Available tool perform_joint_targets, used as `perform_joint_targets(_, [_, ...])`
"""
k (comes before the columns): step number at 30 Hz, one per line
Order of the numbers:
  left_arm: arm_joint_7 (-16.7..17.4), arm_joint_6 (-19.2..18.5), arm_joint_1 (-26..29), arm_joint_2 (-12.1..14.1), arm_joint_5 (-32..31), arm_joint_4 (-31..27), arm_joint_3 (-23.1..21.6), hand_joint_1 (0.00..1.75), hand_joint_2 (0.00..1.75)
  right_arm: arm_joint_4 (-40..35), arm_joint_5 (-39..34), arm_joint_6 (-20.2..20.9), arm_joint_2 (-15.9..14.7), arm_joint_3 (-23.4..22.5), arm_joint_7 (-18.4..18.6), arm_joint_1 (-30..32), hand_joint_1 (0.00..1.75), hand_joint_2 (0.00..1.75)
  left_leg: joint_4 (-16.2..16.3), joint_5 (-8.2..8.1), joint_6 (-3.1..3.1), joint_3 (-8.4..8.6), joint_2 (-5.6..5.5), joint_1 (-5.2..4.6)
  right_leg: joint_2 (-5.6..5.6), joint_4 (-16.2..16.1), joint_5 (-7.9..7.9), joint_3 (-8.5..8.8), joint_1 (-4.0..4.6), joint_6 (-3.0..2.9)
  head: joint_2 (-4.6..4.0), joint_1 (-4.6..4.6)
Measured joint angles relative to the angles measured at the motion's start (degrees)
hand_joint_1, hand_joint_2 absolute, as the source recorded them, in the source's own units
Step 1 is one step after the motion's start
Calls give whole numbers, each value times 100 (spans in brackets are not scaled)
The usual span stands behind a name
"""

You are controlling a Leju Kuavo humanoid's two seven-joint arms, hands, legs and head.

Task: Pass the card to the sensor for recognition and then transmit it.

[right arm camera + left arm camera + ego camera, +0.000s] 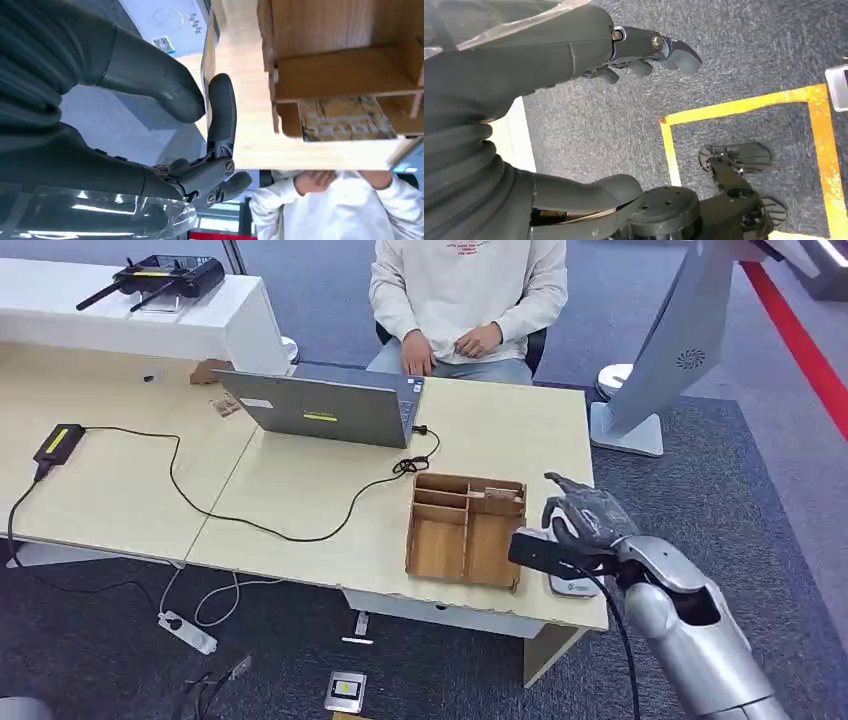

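Right hand (585,522) nearest, low at the near right corner of the table (300,500), thumb and finger pinched together, holding a thin card. Hovering just right of the wooden box (465,530) and above the white sensor (570,586) at the table's edge. Another card leaning upright in a small compartment at the box's far end, walls close on every side. Left hand (644,47) hanging over the floor, fingers loosely apart, empty. Likely risks: thick fingers catching a compartment wall and shoving or tipping the light box; failing to get a grip on the upright card, or pinching only a corner and dropping it; nudging the sensor off the near edge, given how close it sits. Seated person (465,290) waiting at the far side; a long reach across for the handover.
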Motion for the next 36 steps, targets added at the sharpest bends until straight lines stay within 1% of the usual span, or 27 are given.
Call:
perform_joint_targets(7, [219,-223,108,11,-535,-192,192,0,175,-4,89,-105,134,-107,-85,-10,175,175,-1,0,0,-1,-1,1,0,0,-1,-1,1,-1,0,0])
perform_joint_targets(13, [247,-347,245,13,-761,-304,395,0,175,-4,146,-205,210,-153,-85,-55,175,175,-1,0,0,0,-1,0,0,0,-1,0,1,0,0,0])
perform_joint_targets(15, [199,-475,284,11,-875,-315,459,0,175,4,59,-416,232,-184,-175,-75,175,175,-1,0,0,-2,-1,0,0,0,0,0,0,0,0,0])
perform_joint_targets(17, [118,-562,324,-13,-984,-245,503,0,175,53,-173,-768,269,-282,-372,-166,175,175,-1,0,0,-2,1,-1,0,1,0,0,-1,0,0,-2])
perform_joint_targets(19, [-9,-759,358,-26,-1225,-199,538,0,175,98,-534,-1216,335,-363,-606,-288,175,175,0,0,0,-5,0,1,0,1,0,-1,1,0,0,2])
perform_joint_targets(20, [31,-831,367,-2,-1380,-212,577,0,175,129,-726,-1448,407,-427,-680,-382,175,175,-1,1,-1,-4,-1,1,0,3,0,-2,0,0,0,2])
perform_joint_targets(21, [105,-850,378,24,-1467,-253,612,0,175,162,-826,-1565,468,-468,-686,-480,175,175,-1,1,-1,-2,2,1,0,3,0,-1,1,0,0,-2])
perform_joint_targets(23, [223,-850,398,85,-1546,-326,682,0,175,216,-866,-1613,591,-529,-684,-614,175,175,-1,1,-1,1,1,2,1,3,0,0,1,-1,0,0])
perform_joint_targets(25, [234,-872,448,116,-1657,-394,763,0,175,269,-951,-1661,678,-573,-701,-663,175,175,-1,1,-1,-2,-2,2,-3,3,-1,-1,2,-1,0,0])
perform_joint_targets(27, [157,-988,496,138,-1736,-420,829,0,175,330,-1122,-1764,781,-619,-835,-733,175,175,-1,1,-2,-5,-8,2,-5,3,-1,-4,2,-1,0,0])
perform_joint_targets(29, [-48,-1207,534,138,-1872,-363,888,0,175,431,-1318,-1880,864,-667,-1045,-882,175,175,-2,1,-2,-8,-4,2,-4,5,-1,-6,2,-1,0,0])
perform_joint_targets(31, [-87,-1285,554,153,-1924,-359,931,0,175,555,-1432,-1943,973,-706,-1174,-1088,175,175,-2,1,-2,-6,-4,0,-4,5,-1,-5,0,-1,0,2])
perform_joint_targets(33, [-465,-1476,553,127,-1869,-196,999,0,175,690,-1521,-1936,1056,-706,-1311,-1262,175,175,-2,2,-2,-6,-6,0,-4,5,-1,-4,0,-1,0,2])
perform_joint_targets(34, [-544,-1526,548,109,-1904,-114,1001,0,175,735,-1550,-1961,1115,-706,-1338,-1321,175,175,-2,2,-2,-8,-7,3,-8,5,-1,-3,3,-1,0,-2])
perform_joint_targets(35, [-464,-1541,567,116,-1971,-114,1005,0,175,780,-1561,-2004,1193,-715,-1353,-1371,175,175,-2,2,-2,-8,-8,6,-9,5,-1,-4,6,-1,0,7])
perform_joint_targets(36, [-315,-1539,570,142,-2024,-151,1016,0,175,826,-1550,-2015,1278,-715,-1353,-1422,175,175,-2,2,-3,-7,-10,5,-8,5,-1,-6,4,-1,0,-2])
